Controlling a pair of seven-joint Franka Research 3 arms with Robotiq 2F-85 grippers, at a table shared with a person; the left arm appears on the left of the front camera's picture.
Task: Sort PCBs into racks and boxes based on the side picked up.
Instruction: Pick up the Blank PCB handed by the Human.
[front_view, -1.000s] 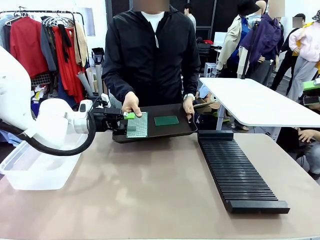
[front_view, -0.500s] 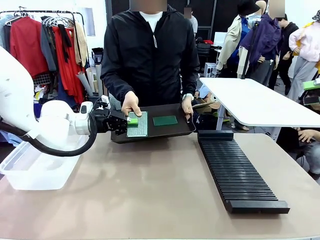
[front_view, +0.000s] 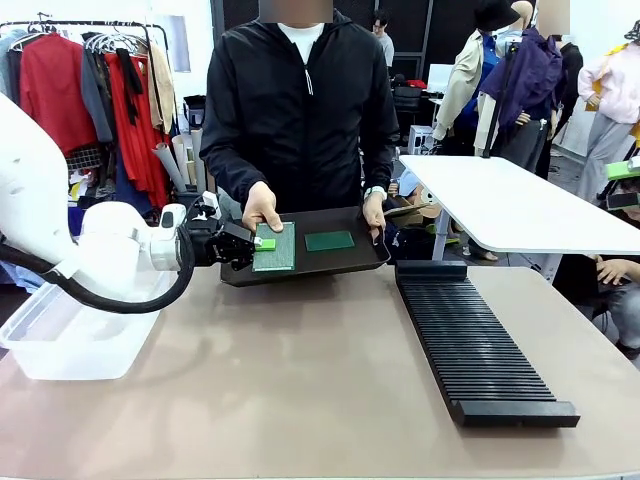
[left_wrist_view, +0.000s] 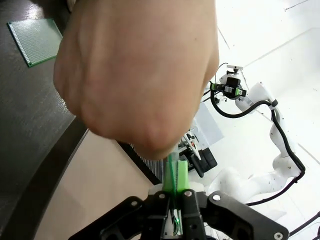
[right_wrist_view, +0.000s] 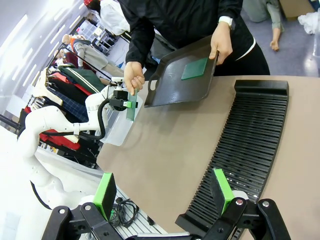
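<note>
My left gripper (front_view: 257, 244) is shut on the edge of a grid-faced PCB (front_view: 278, 247) at the left end of a shallow black tray (front_view: 350, 262) that a person holds in one hand. A second, darker PCB (front_view: 330, 241) lies flat on that tray. In the left wrist view the green pads (left_wrist_view: 183, 175) pinch the thin board (left_wrist_view: 171, 167) just under the person's hand (left_wrist_view: 135, 75); the other PCB (left_wrist_view: 34, 35) lies farther off. My right gripper (right_wrist_view: 164, 192) hangs open to the right of the long black slotted rack (right_wrist_view: 250, 145). That rack (front_view: 470, 340) lies on the right of the table.
A clear plastic tub (front_view: 70, 335) sits at the table's left edge under my left arm. The person stands at the far side, one hand (front_view: 262, 207) right beside my left gripper, the other hand (front_view: 377, 212) on the tray's right end. A white table (front_view: 510, 205) stands behind.
The left gripper has sunk slightly and edged toward the tray. The person's tray has barely shifted.
</note>
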